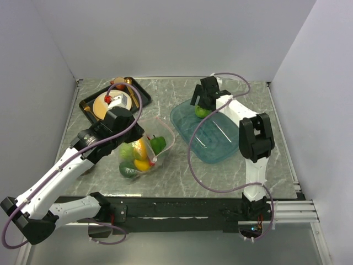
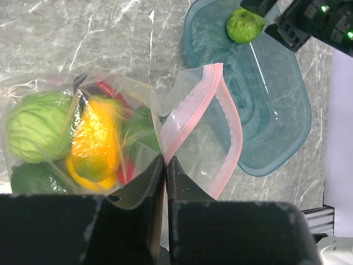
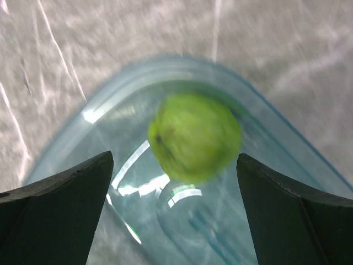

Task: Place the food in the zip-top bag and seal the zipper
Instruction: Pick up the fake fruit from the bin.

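The clear zip-top bag (image 1: 144, 149) lies in the middle of the table with several toy foods inside: a green round one (image 2: 36, 126), an orange-yellow mango (image 2: 95, 141), a red chili and dark green pieces. Its pale pink zipper (image 2: 229, 124) gapes open toward the tub. My left gripper (image 2: 165, 163) is shut on the bag's mouth edge. My right gripper (image 3: 175, 160) is open above a green round fruit (image 3: 194, 135) lying in the teal tub (image 1: 212, 132). That fruit also shows in the top view (image 1: 203, 111).
A black tray (image 1: 88, 105) with a round wooden plate and small objects stands at the back left. Grey walls close the table on three sides. The right arm's cable loops over the tub and table front.
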Action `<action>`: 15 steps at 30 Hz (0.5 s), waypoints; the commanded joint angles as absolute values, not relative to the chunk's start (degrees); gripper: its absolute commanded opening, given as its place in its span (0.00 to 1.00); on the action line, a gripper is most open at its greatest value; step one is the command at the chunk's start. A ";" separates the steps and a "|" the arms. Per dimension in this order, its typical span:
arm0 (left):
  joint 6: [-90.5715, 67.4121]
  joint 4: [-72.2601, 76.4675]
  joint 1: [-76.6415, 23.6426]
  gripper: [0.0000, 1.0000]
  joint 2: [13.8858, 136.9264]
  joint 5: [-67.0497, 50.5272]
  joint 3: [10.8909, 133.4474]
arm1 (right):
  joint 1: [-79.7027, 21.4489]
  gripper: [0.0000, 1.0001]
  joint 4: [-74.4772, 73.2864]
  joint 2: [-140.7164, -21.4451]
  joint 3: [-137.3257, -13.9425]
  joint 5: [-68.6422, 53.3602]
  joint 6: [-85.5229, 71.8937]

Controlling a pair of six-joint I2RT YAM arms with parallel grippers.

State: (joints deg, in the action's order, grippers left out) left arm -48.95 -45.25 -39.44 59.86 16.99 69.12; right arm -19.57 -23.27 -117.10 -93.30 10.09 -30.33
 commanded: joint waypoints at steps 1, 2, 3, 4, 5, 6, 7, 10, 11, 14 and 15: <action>-48.60 -44.03 -39.29 0.11 60.12 17.49 68.99 | -19.42 1.00 -23.64 -120.76 -97.30 11.87 -30.15; -48.60 -43.95 -39.29 0.11 60.03 17.58 68.91 | -19.42 1.00 -23.21 -120.67 -96.51 11.60 -30.32; -48.52 -43.86 -39.29 0.12 59.94 17.58 68.82 | -19.42 0.99 -21.81 -120.41 -95.55 11.51 -30.32; -48.43 -43.77 -39.20 0.12 59.94 17.58 68.82 | -19.42 0.99 -21.19 -119.98 -93.88 11.51 -30.41; -48.34 -43.86 -39.29 0.12 59.94 17.67 68.73 | -19.34 0.99 -20.92 -119.88 -93.35 11.60 -30.50; -48.34 -43.94 -39.29 0.12 59.94 17.84 68.73 | -19.42 0.99 -21.09 -119.71 -92.90 11.95 -30.59; -48.34 -44.21 -39.29 0.12 59.94 17.84 68.82 | -19.42 0.97 -20.92 -119.62 -92.12 12.13 -30.59; -48.34 -44.47 -39.20 0.11 60.03 17.84 68.82 | -19.34 0.91 -20.30 -119.36 -90.97 11.95 -29.97; -48.43 -44.39 -39.29 0.11 59.94 17.84 68.82 | -19.25 0.86 -20.30 -119.53 -90.97 11.95 -29.71; -48.69 -44.47 -39.29 0.11 59.68 17.23 68.99 | -19.07 0.67 -20.83 -119.80 -91.23 11.16 -29.36; -48.78 -44.56 -39.29 0.10 59.50 17.14 69.26 | -18.99 0.63 -20.74 -119.45 -90.88 10.99 -29.18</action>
State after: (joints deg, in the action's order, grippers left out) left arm -48.95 -45.28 -39.44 60.20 16.97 68.75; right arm -19.44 -22.68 -120.44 -91.11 10.39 -29.82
